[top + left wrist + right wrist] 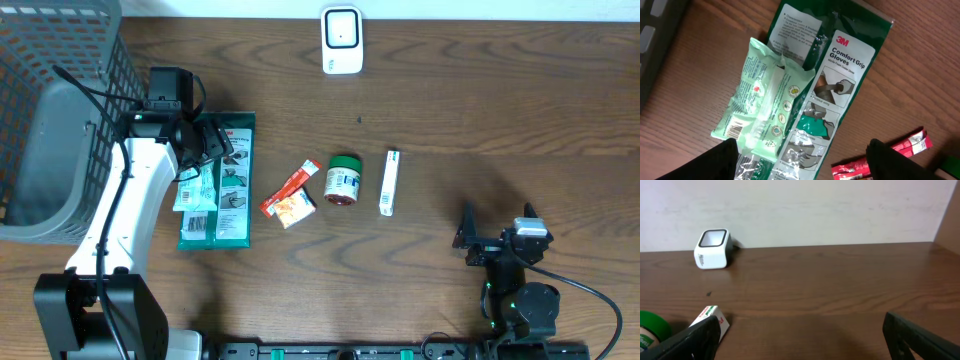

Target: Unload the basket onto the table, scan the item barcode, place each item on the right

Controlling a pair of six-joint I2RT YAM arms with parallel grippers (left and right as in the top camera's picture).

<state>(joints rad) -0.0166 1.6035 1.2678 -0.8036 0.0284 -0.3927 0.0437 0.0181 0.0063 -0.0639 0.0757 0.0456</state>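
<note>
Overhead, edges: we see the table run back to the wall, with the scanner standing at that far edge. The grey basket fills the far left corner.
Overhead, open room: bare wood lies from the white narrow box across to the right gripper, which sits near the front edge.
Overhead, items: mid-table, in a row, we find the gloves pack, the wipes packet overlapping its left side, a red sachet and a green-lidded jar.
Overhead, containers: the basket shows its grey floor, with a black cable crossing it. The jar's lid is on, so we cannot tell its contents.
Left wrist, hand: the left gripper hangs above the two packs, its fingers spread wide, gripping nothing.
Left wrist, barcode: the barcode sits at the wipes packet's lower left corner, facing up.
Right wrist, hand: the fingers stand fully apart with nothing between them.
Right wrist, room: we see open wood ahead, with the scanner far left by the wall.
</note>
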